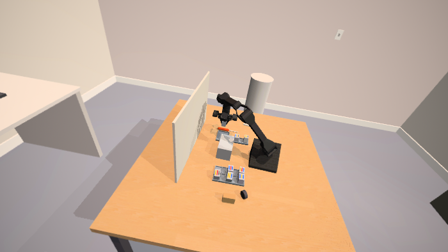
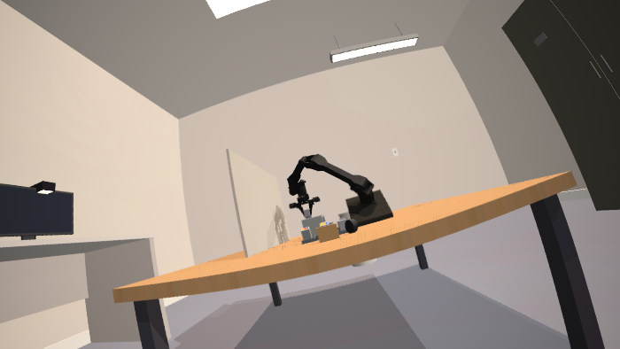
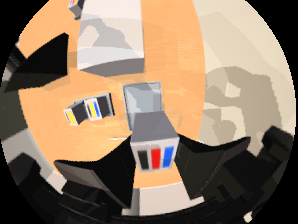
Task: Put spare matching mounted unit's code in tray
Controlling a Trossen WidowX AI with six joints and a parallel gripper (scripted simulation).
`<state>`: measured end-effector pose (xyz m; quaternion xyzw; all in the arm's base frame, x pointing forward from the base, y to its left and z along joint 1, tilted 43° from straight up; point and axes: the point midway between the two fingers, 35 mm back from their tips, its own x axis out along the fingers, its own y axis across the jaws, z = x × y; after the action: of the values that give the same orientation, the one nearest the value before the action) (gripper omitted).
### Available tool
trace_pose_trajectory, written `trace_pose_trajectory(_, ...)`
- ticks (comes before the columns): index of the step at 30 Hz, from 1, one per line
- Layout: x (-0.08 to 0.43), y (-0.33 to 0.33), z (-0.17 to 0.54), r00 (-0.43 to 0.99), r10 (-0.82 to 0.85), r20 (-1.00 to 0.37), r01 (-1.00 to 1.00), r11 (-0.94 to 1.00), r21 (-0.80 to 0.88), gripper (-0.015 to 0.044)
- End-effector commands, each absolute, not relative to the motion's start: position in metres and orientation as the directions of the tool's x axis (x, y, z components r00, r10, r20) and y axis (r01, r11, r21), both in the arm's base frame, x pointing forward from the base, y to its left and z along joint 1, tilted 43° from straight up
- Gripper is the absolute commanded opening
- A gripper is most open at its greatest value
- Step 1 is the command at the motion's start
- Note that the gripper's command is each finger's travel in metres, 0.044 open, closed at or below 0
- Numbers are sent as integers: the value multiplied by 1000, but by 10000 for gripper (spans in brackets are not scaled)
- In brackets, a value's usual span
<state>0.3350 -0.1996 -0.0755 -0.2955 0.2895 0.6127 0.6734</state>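
Holding one spare (image 3: 154, 153) in gripper (image 3: 154, 163); two trays (image 1: 228, 176) visible

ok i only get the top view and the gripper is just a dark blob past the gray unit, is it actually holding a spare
observer: yes. In the wrist view the gripper is shut on a spare whose label shows black, red and blue stripes.
operator: is it down on the table or up in the air
observer: up. The exterior view shows it hanging off the table, its fingertips higher than the top of the gray unit.
operator: anything near it below
observer: the wrist view shows another striped spare lower down, off to the image left of the held one.
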Motion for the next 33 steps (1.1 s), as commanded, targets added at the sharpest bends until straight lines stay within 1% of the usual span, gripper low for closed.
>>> trace_pose_trajectory(1,335,-197,-79,83,657,-749,-996,80,-40,0)
trace_pose_trajectory(33,338,-178,-101,84,658,-748,-996,81,-41,0)
